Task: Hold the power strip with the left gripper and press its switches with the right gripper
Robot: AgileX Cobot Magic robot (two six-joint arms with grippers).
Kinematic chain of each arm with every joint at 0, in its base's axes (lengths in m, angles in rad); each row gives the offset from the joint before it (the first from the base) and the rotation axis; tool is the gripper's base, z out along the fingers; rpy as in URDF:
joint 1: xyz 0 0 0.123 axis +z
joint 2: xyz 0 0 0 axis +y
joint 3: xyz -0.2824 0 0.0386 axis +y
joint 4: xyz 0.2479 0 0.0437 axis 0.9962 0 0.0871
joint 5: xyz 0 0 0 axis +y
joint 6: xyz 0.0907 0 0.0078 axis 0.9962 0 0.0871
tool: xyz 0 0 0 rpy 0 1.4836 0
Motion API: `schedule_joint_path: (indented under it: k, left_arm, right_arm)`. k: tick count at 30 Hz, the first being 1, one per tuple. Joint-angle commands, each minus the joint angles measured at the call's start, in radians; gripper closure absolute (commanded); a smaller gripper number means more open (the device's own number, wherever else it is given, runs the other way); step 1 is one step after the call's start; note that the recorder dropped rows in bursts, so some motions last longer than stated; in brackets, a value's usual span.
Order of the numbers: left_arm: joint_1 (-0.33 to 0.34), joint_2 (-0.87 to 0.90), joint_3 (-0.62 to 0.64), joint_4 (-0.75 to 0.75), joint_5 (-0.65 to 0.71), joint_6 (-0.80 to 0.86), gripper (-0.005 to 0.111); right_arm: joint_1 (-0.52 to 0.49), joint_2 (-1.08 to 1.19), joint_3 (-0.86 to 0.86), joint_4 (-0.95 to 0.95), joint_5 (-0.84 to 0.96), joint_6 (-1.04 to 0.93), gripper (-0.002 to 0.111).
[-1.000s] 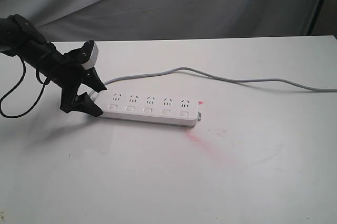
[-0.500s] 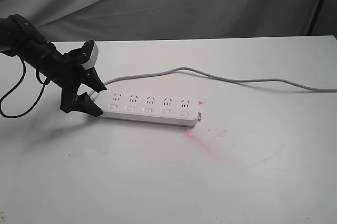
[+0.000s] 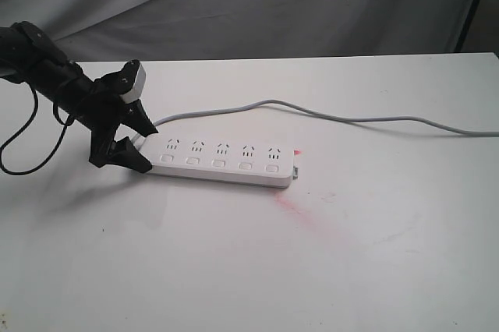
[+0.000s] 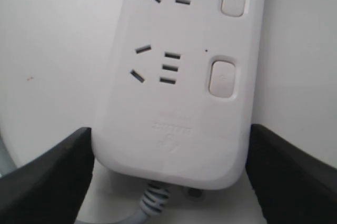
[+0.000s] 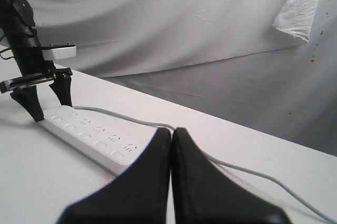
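The left claw (image 3: 143, 147) is spread wide across the cord end of the power strip (image 3: 222, 162), one black finger (image 4: 47, 176) at each long side. The wrist view shows the strip between the fingers, but the claw does not grasp it yet. The strip lies flat on the white table (image 3: 327, 270), its sockets and switches (image 3: 219, 164) facing up and its grey cord (image 3: 351, 119) trailing away to the right. The right claw (image 5: 171, 130) is clenched, its fingers pressed together with nothing between them. It hangs clear of the strip, beyond the end without the cord.
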Motion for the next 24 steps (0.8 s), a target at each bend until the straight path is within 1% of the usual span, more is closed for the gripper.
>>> schedule_joint_path:
  k: [1,7,15,17,21,24]
  left_arm:
    - [-0.006,0.001,-0.004,-0.003,-0.014,-0.005,0.037]
    - [-0.006,0.001,-0.004,-0.003,-0.014,-0.005,0.037]
    - [-0.006,0.001,-0.004,-0.003,0.02,-0.008,0.037]
    - [-0.006,0.001,-0.004,-0.016,0.018,-0.027,0.035]
    - [-0.006,0.001,-0.004,-0.041,0.029,-0.059,0.027]
    - [-0.006,0.001,-0.004,-0.041,0.041,-0.059,0.026]
  right_arm:
    - [-0.006,-0.004,0.003,-0.01,0.002,0.003,0.108]
    - [-0.006,-0.004,0.003,-0.01,0.002,0.003,0.108]
    - [-0.006,-0.004,0.003,-0.01,0.002,0.003,0.108]
    - [-0.006,-0.004,0.003,-0.01,0.002,0.003,0.108]
    - [-0.006,-0.004,0.003,-0.01,0.002,0.003,0.108]
    - [-0.006,-0.004,0.003,-0.01,0.002,0.003,0.108]
